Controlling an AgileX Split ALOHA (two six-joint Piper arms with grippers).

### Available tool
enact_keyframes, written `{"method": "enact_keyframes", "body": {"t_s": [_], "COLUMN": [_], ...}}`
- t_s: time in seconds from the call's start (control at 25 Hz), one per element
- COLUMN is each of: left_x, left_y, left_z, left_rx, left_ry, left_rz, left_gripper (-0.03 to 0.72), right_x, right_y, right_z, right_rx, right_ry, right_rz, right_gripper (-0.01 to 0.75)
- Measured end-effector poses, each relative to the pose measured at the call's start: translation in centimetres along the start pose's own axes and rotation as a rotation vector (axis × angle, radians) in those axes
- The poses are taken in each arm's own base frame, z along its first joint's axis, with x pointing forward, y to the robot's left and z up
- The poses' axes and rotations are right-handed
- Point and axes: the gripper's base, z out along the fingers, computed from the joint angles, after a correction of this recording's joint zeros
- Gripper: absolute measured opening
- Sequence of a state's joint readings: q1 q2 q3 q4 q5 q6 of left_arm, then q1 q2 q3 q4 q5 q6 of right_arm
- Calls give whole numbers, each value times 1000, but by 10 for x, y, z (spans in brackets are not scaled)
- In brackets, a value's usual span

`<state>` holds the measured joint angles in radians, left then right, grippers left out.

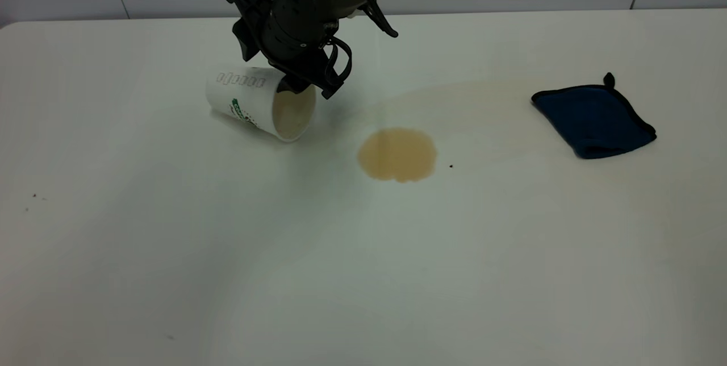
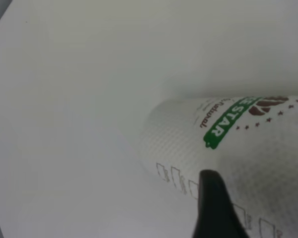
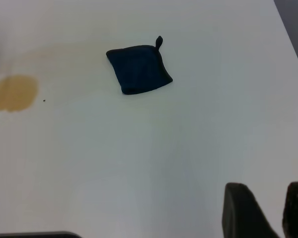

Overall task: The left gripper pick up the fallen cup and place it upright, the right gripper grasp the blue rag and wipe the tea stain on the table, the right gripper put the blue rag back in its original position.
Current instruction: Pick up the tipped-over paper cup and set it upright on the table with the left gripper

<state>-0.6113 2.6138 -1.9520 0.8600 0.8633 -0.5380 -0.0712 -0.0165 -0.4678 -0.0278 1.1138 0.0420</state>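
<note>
The left gripper (image 1: pixel 298 84) is closing its jaws on the rim of the cup (image 1: pixel 258 102), one finger inside the mouth and the other outside the dimpled wall. In the left wrist view one black fingertip (image 2: pixel 213 206) shows against the cup's (image 2: pixel 238 158) white wall just beside the row of small printed boxes, with the green banner logo beyond it. The cup is tilted, nearly on its side, on the bench (image 1: pixel 170 252); its long axis runs from about 10 o'clock at the base to about 4 o'clock at the open mouth in the exterior view, the mouth turned toward the tea stain (image 1: pixel 397 154).

The stain, roundish and tan, lies at roughly 4 o'clock from the cup, close to it but apart. The blue rag (image 1: pixel 593 119) lies flat well off at about 3 o'clock from the stain, its small loop at the 12 o'clock corner.

The right gripper (image 3: pixel 273 208) hangs above bare bench well away from the rag (image 3: pixel 139 68) and stain (image 3: pixel 13 92), jaws slightly apart and holding nothing
</note>
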Motion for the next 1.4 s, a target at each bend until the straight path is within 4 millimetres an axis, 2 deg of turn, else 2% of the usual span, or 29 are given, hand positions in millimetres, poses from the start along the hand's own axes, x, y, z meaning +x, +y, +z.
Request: {"method": "enact_keyframes", "body": {"t_s": [0.04,0.24,0.36,0.48,0.64,0.76,0.88,1.0,1.2,1.4], "left_x": [0,-1,0,1,-6,-14,-15,-12,-7,-1], "left_y": [1,2,9,19,46,75,99,114,127,142], "left_z": [0,1,-1,-9,-43,-75,-87,-83,-68,-44], "left_rx": [-2,-18,-84,-119,-71,41,196,332,538,712], "left_ry": [-1,-6,10,46,32,-51,-96,-97,-107,-124], "left_rz": [1,11,55,115,153,96,9,-60,-123,-208], "left_gripper": [438,126,42,19,9,8,8,8,8,8], "right_x": [0,0,0,0,0,0,0,0,0,0], "right_y": [0,0,0,0,0,0,0,0,0,0], "right_z": [0,0,0,0,0,0,0,0,0,0], "right_rx": [0,0,0,0,0,0,0,0,0,0], "right_ry": [0,0,0,0,0,0,0,0,0,0], "right_rz": [0,0,0,0,0,0,0,0,0,0], "right_gripper": [240,240,240,240,240,240,240,240,240,240]}}
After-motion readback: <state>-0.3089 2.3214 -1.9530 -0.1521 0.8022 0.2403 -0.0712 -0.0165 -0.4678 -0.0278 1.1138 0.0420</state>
